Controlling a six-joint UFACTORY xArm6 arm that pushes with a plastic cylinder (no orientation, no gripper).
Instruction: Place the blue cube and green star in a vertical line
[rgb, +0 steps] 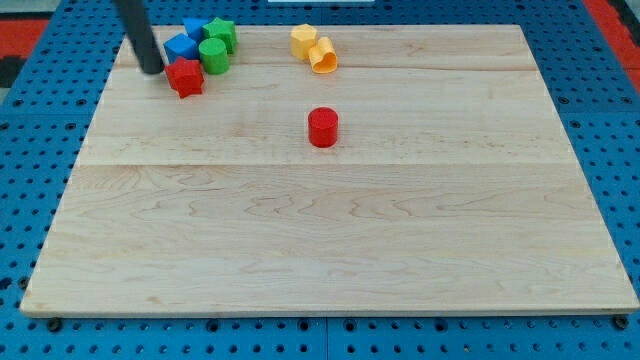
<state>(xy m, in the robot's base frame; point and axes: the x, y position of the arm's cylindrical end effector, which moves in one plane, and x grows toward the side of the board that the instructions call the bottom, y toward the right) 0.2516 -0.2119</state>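
Observation:
My tip (153, 70) rests on the board near the view's top left, just left of a red star-shaped block (185, 77). A blue cube (181, 47) sits right of the rod and above the red block. A second blue block (197, 28) lies just above it. A green star (223, 35) sits at the top of the cluster, touching a green cylinder (213, 56) below it. All these blocks are bunched closely together.
Two yellow blocks (303, 40) (323, 56) lie together at the top centre. A red cylinder (322, 128) stands alone near the middle. The wooden board (330, 240) sits on a blue pegboard table (610, 120).

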